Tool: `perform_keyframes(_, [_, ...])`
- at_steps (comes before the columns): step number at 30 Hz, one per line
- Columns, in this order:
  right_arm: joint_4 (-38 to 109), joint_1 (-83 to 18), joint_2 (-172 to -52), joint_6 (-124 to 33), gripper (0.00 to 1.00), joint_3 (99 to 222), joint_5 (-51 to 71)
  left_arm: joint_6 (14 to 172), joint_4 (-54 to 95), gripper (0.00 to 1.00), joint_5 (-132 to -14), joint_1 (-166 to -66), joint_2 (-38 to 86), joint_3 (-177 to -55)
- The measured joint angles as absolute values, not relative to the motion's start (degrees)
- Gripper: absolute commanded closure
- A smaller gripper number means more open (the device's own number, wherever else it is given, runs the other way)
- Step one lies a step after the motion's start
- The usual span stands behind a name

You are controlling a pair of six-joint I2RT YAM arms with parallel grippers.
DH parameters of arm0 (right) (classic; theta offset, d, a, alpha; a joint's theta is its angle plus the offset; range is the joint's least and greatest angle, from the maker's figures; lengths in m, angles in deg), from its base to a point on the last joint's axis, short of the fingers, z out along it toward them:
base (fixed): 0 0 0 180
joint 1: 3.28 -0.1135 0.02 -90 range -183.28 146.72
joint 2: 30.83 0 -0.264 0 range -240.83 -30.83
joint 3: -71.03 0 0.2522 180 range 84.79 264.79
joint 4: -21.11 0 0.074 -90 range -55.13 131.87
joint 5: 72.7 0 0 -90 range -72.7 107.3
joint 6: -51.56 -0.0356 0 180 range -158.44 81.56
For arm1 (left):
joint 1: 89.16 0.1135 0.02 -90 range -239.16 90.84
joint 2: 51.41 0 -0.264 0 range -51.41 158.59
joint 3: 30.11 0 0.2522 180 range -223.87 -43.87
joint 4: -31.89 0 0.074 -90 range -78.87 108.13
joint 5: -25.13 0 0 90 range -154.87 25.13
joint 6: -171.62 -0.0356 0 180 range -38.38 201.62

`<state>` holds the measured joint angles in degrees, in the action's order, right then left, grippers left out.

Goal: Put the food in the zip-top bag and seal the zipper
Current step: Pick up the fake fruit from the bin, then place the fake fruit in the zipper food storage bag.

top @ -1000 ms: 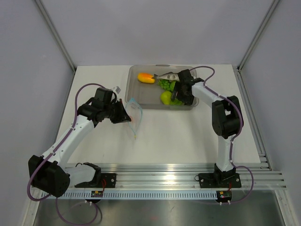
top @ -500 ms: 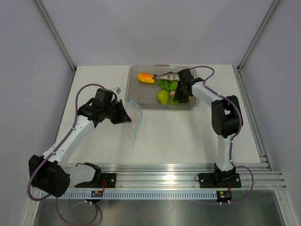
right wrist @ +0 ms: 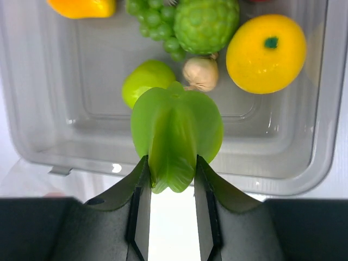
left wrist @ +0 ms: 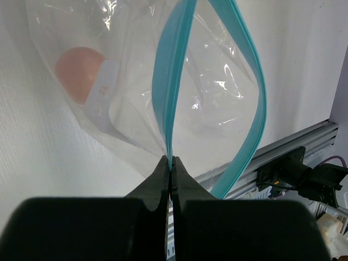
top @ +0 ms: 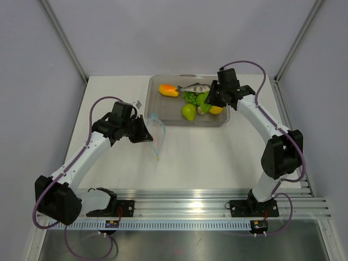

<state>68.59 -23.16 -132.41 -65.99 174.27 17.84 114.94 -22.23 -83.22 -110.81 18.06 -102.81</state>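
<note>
The clear zip-top bag stands open on the table left of centre. My left gripper is shut on one side of its light blue zipper, and the other side bows out to the right. A pinkish egg lies inside the bag. My right gripper is shut on a green ribbed leaf-like piece and holds it above the tray's near side; it shows in the top view too.
The rigid clear grey tray at the back holds an orange-yellow mango, a grey fish, green grapes, a bumpy green fruit, a green pear, a garlic bulb and a yellow orange.
My right gripper has risen out of the tray with the green piece and its arm has swung out to the right, uncovering the yellow orange. The left gripper and bag have barely moved.
</note>
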Motion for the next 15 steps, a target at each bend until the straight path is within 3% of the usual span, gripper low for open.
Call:
perform_keyframes(6, [68.24,-25.74,-123.71,-62.42,0.76,173.72,16.62,114.92,-22.47,1.0,-83.15,-110.96,18.83,-104.01])
perform_keyframes(15, [67.32,-43.86,-120.72,-60.15,0.75,176.32,16.49,114.9,-22.65,1.0,-83.15,-110.98,19.0,-104.93])
